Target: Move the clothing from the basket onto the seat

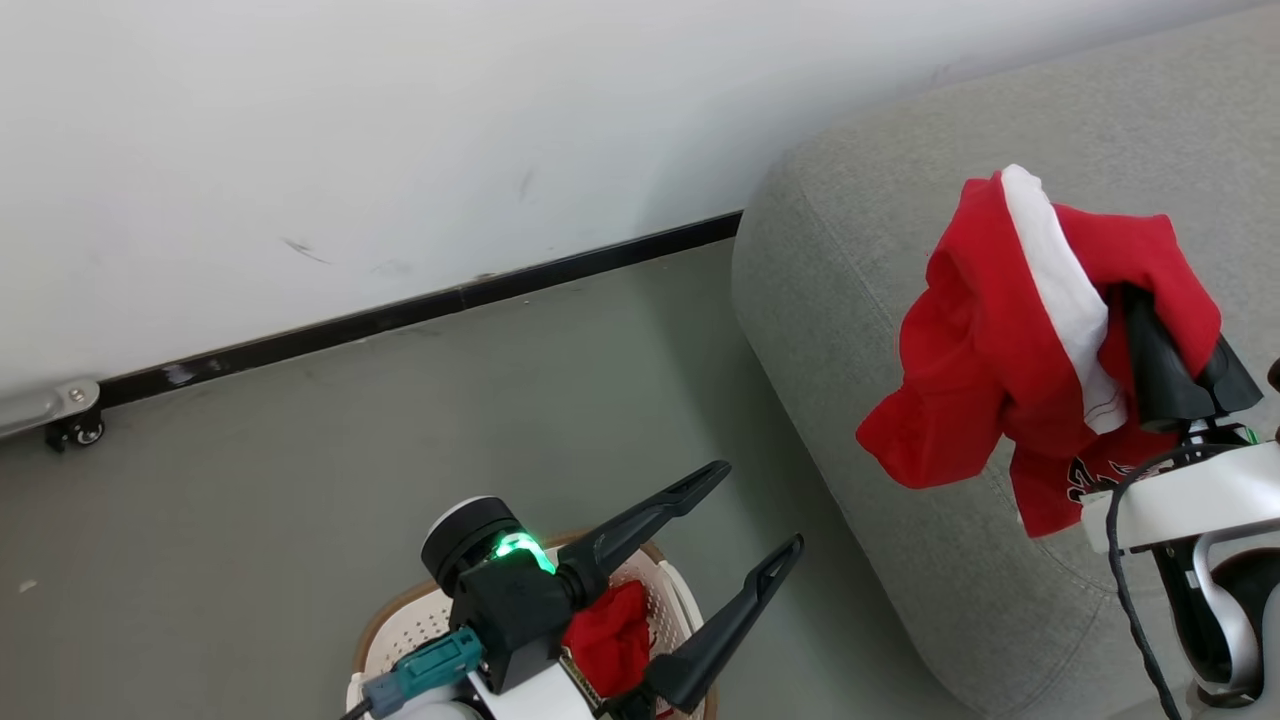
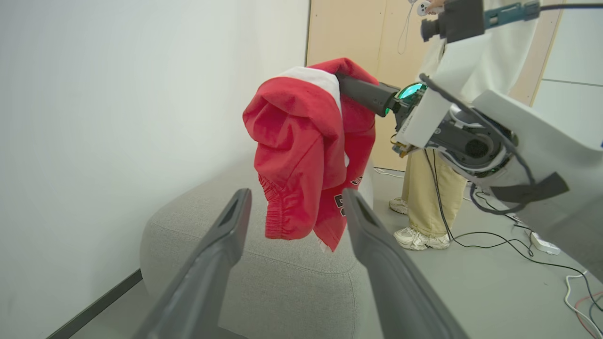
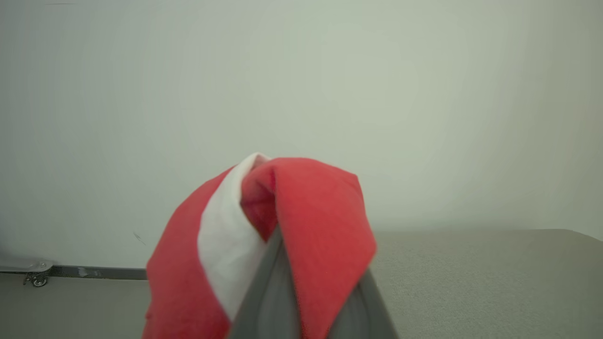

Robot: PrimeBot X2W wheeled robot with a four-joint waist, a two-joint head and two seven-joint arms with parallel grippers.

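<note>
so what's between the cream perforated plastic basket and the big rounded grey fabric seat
Only bare grey floor, in the head view, from basket to seat.

Black-and-white lettering (image 1: 1092, 478) on the hanging red garment (image 1: 990, 350) — creased, partly hidden, no word readable

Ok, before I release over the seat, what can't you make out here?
- Basket, head view: left gripper partly covers it and the bottom edge cuts it; anything under the red garment inside is hidden.
- Right gripper: fingertips wrapped in the held garment, every view.
- Its lettering: folded, unreadable.
</note>
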